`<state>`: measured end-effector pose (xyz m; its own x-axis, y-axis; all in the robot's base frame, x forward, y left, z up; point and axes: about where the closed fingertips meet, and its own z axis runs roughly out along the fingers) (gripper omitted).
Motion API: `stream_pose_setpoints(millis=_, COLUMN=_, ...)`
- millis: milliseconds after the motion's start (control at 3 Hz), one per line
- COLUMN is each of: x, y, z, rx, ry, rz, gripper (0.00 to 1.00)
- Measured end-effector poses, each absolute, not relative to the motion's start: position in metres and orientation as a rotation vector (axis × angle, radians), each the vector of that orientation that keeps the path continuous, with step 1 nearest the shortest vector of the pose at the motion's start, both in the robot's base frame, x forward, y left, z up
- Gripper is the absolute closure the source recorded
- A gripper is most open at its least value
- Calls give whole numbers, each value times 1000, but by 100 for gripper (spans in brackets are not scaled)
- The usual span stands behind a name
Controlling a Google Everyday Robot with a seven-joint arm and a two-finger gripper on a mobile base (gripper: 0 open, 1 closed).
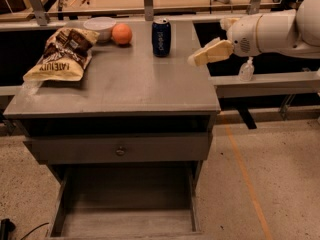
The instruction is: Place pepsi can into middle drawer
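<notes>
The gripper hangs in the air by the right edge of the cabinet top. Its tip points left, toward the pepsi can. The gripper is open. It holds nothing. Behind it is the big white arm, which reaches in from the right.

The pepsi can stands up straight near the back of the cabinet top, a little way to the left of the gripper. They do not touch. Just to the left of the can sits an orange. Next to the orange is a small bowl. A bag of chips lies flat, farther left.

Down below, under the panel with the round knob, the drawer is pulled out. I see nothing in it.

So I think the job is at its first step: going to get the can. The can is not picked up yet. Next, the gripper needs to move left to the can with its jaws wide enough to go around it, then squeeze it on its sides. It should take care not to tip the can over or bump the orange. After that, the can has to be lifted, carried forward and lowered into the drawer.
</notes>
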<state>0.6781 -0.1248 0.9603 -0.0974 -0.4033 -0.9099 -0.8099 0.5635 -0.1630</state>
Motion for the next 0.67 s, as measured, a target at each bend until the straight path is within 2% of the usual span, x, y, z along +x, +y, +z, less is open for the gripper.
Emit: stream_pose_setpoints(millis=667, x=695, y=-119, z=953, rx=-955, ry=1709, rz=481, gripper=0)
